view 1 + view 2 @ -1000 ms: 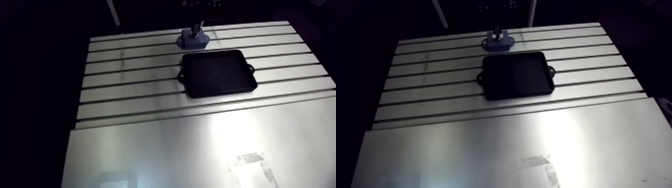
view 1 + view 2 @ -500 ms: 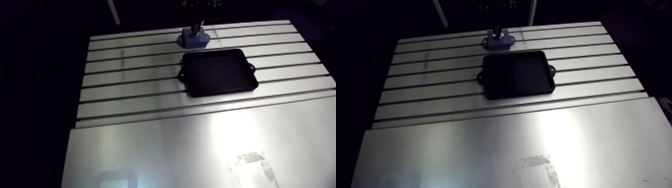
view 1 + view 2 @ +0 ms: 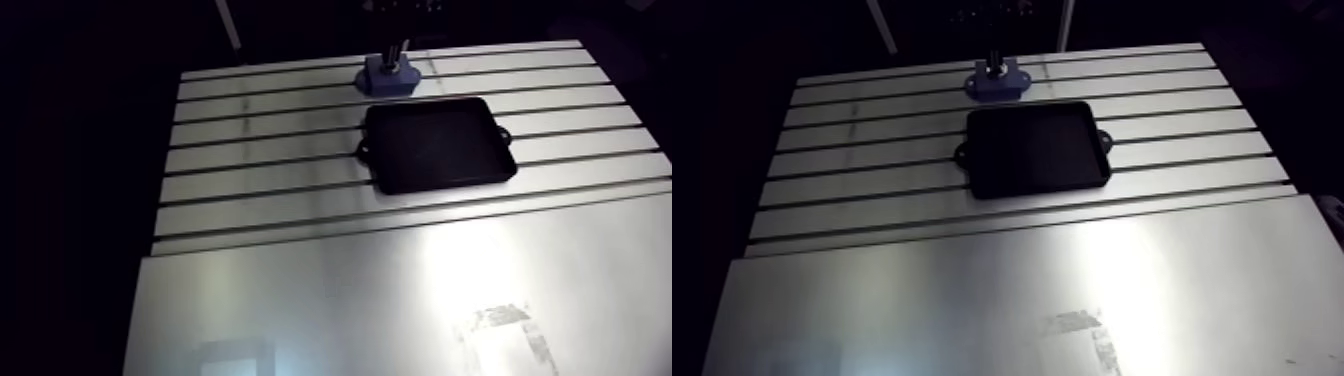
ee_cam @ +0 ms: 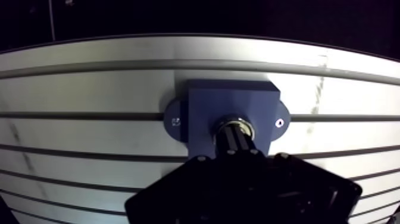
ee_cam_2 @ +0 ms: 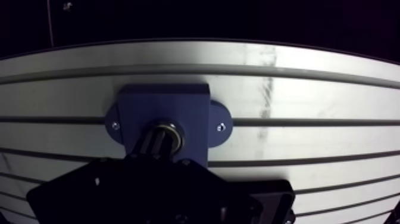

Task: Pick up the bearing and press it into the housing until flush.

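Workshop or lab bench: slotted aluminium table [image 3: 300, 290], blue housing [image 4: 208, 101] screwed down.

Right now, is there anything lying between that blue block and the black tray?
Nothing lies there. In the arm view only a narrow bare strip of the slotted table separates the blue housing from the black tray.

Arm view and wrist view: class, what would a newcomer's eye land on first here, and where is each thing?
The blue housing sits near the slotted table's far edge, a shiny bearing at its middle with the gripper directly over it. Just nearer the camera in the arm view lies a black tray with two small handles.
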`<state>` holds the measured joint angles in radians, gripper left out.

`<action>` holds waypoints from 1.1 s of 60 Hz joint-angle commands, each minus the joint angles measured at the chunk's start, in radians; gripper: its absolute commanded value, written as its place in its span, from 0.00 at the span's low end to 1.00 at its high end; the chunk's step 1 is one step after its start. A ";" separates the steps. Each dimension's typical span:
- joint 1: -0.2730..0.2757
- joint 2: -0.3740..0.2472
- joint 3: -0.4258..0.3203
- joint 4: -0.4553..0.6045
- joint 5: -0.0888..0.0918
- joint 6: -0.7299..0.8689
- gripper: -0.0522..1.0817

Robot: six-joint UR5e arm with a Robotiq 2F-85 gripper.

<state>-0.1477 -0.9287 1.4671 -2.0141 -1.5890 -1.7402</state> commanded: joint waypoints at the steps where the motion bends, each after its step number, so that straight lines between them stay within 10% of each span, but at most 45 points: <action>1: 0.000 0.000 0.001 -0.002 -0.001 0.000 1.00; 66: -0.004 0.000 0.015 -0.009 -0.001 -0.002 1.00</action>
<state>-0.1495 -0.9288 1.4792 -2.0215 -1.5899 -1.7418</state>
